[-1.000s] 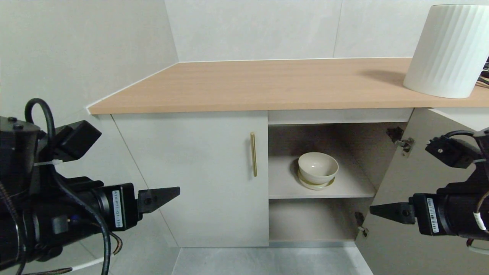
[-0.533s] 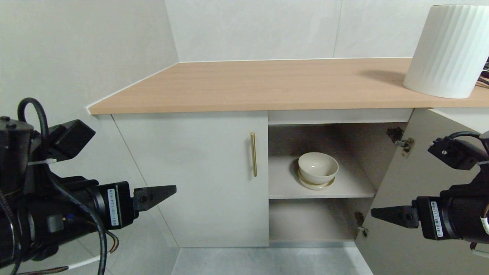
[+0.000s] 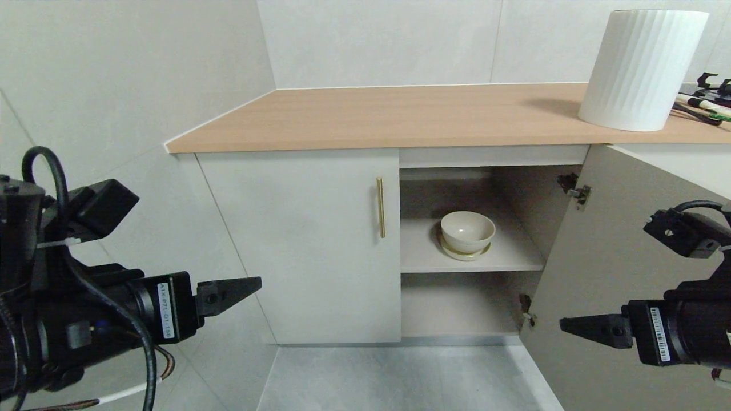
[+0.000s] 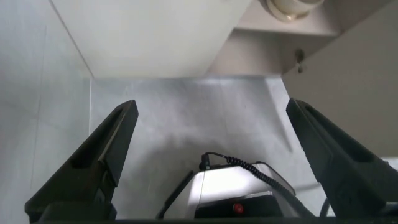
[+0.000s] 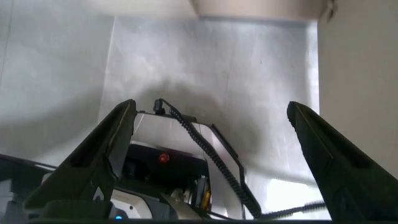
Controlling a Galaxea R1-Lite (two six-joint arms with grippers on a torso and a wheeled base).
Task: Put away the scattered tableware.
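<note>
My left pincer (image 3: 254, 282) and right pincer (image 3: 568, 326) both hang spread and empty before the open cupboard (image 3: 302, 240). The bowl (image 3: 467, 229) sits on what seems a saucer (image 3: 462, 254), on the inner shelf (image 3: 514, 260).

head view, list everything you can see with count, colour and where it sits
bowl: one, cream, on the saucer, upper cabinet shelf
saucer: one, cream, under the bowl
ribbed cylinder: one, white, countertop, right end
pens: count unclear, mixed colours, beside the cylinder
countertop: one, light wood
left door: one, pale grey, shut
right door: one, pale grey, swung open
handle: one, gold, on the left door
left gripper: one, black, open, empty
right gripper: one, black, open, empty
</note>
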